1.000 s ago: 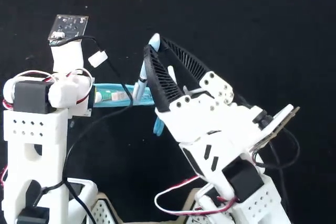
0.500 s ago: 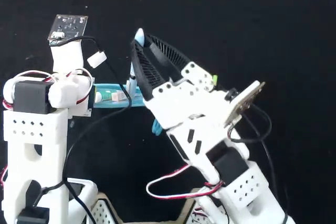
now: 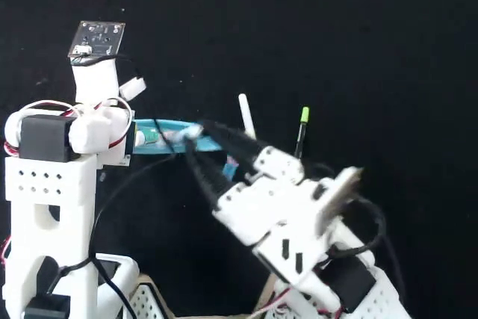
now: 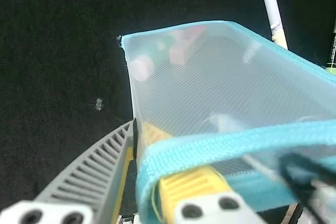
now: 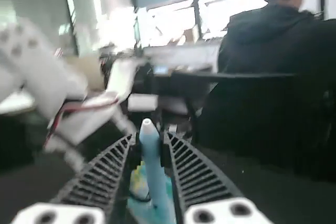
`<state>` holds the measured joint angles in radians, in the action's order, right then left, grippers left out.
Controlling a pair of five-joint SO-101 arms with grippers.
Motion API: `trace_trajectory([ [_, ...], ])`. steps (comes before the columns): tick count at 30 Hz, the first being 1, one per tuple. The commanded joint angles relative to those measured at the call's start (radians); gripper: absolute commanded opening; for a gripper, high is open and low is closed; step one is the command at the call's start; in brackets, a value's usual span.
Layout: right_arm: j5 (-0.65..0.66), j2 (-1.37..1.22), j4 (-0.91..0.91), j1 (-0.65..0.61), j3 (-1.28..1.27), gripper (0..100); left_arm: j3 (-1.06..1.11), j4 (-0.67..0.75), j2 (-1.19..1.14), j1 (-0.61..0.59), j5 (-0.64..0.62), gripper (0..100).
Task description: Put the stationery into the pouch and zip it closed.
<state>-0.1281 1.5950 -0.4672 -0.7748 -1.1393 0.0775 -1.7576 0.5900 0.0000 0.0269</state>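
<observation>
Right gripper (image 5: pixel 148 139), clamped on blue pen (image 5: pixel 151 171), swung down from upright; pen tip now at pouch (image 4: pixel 210 77) mouth. Left gripper (image 4: pixel 139 129) grips pouch rim. Insertion under way. White pen (image 3: pixel 244 113), green-capped pen (image 3: pixel 302 128) lie on counter (image 3: pixel 373 50), right of pouch.

Pouch (image 3: pixel 168 126) on desk (image 3: pixel 373 57), left of centre. Left tool (image 4: pixel 137 145) at pouch's left end, clamped on its edge. Small items (image 3: pixel 160 137) inside pouch, toward left end. Right tool (image 3: pixel 198 147) comes in from near right, over pouch's right part, clamping held pen (image 5: pixel 152 171) between fingers. Pen tip over pouch rim; whether inside, unclear. Two loose pens on desk right of pouch: left loose pen (image 3: pixel 245 116) just beside pouch's right end, right loose pen (image 3: pixel 301 132) farther right, apart from it.
</observation>
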Motion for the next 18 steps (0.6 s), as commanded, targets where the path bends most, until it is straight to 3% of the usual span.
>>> trace_trajectory([
  [1,0.236,-0.050,-0.078,-0.130,-0.002,1.1,-0.001,0.000,-0.011,0.012,-0.011,3],
  [4,0.301,-0.127,-0.100,-0.150,-0.008,1.1,-0.001,0.000,-0.009,0.012,-0.011,3],
  [11,0.301,-0.288,-0.124,-0.150,0.074,1.5,-0.001,0.000,-0.009,0.010,-0.011,3],
  [15,0.292,-0.332,-0.285,-0.150,0.211,12.6,-0.001,0.000,-0.009,0.008,-0.011,3],
  [18,0.195,-0.351,-0.431,-0.150,0.321,21.5,-0.001,0.000,-0.009,0.010,-0.011,3],
])
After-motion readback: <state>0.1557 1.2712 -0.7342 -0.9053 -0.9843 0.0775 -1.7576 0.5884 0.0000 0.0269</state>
